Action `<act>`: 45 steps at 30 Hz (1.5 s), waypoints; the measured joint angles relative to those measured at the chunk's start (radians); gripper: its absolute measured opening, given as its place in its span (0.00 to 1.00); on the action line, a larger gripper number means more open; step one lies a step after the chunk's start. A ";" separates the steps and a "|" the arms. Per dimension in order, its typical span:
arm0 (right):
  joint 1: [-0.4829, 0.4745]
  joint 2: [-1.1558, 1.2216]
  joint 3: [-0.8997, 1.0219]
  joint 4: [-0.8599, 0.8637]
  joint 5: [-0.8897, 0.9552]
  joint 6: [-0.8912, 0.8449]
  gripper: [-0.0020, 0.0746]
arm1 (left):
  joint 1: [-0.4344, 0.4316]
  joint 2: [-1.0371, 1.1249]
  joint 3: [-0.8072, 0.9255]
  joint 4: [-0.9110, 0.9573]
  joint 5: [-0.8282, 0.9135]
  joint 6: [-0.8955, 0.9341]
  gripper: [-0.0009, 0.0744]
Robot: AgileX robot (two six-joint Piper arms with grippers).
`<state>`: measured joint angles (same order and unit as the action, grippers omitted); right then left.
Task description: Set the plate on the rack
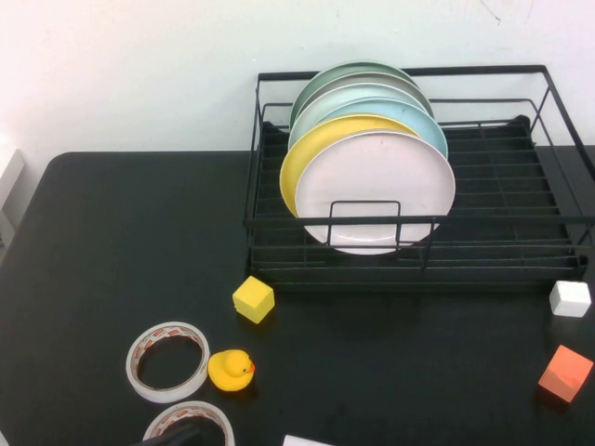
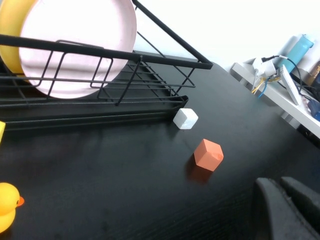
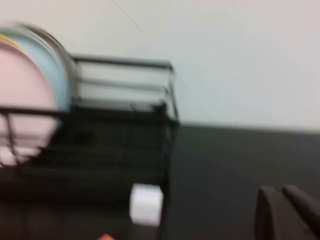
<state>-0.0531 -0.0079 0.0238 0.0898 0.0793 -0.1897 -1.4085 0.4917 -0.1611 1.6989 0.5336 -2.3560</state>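
Observation:
The pale pink-white plate (image 1: 376, 190) stands upright on edge at the front of a row of plates in the black wire rack (image 1: 521, 223). A yellow plate (image 1: 302, 158) and light blue plates stand behind it. The plate also shows in the left wrist view (image 2: 80, 45) and the right wrist view (image 3: 20, 95). My left gripper (image 2: 277, 182) is shut and empty, high over the table, in front of the rack (image 2: 150, 95). My right gripper (image 3: 277, 191) is shut and empty, over the table to the right of the rack (image 3: 120, 125). Neither touches the plate.
On the black table lie a yellow cube (image 1: 253, 299), a yellow rubber duck (image 1: 231, 370), two tape rolls (image 1: 167, 360), a white cube (image 1: 570, 298) and an orange cube (image 1: 565, 373). The rack's right half holds no plates. A shelf with clutter (image 2: 290, 80) stands beyond the table.

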 joint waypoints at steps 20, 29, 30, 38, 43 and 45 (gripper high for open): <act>-0.017 -0.004 -0.006 -0.113 0.271 0.219 0.04 | 0.000 0.000 0.000 0.000 -0.002 0.024 0.01; -0.017 -0.004 -0.006 -0.113 0.272 0.221 0.03 | 0.000 0.000 0.000 0.000 -0.002 0.024 0.01; -0.017 -0.004 -0.006 -0.113 0.272 0.221 0.03 | 0.000 0.000 0.000 0.000 -0.002 0.024 0.01; -0.017 -0.004 -0.006 -0.113 0.272 0.221 0.03 | 0.000 0.000 0.009 0.000 0.017 0.033 0.01; -0.017 -0.004 -0.006 -0.113 0.272 0.221 0.03 | 0.000 0.000 0.020 0.000 0.022 -0.088 0.01; -0.017 -0.004 -0.006 -0.113 0.272 0.221 0.03 | 0.000 0.000 0.020 0.000 0.022 -0.227 0.01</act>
<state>-0.0706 -0.0120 0.0180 -0.0232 0.3516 0.0309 -1.4085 0.4917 -0.1415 1.6989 0.5557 -2.5825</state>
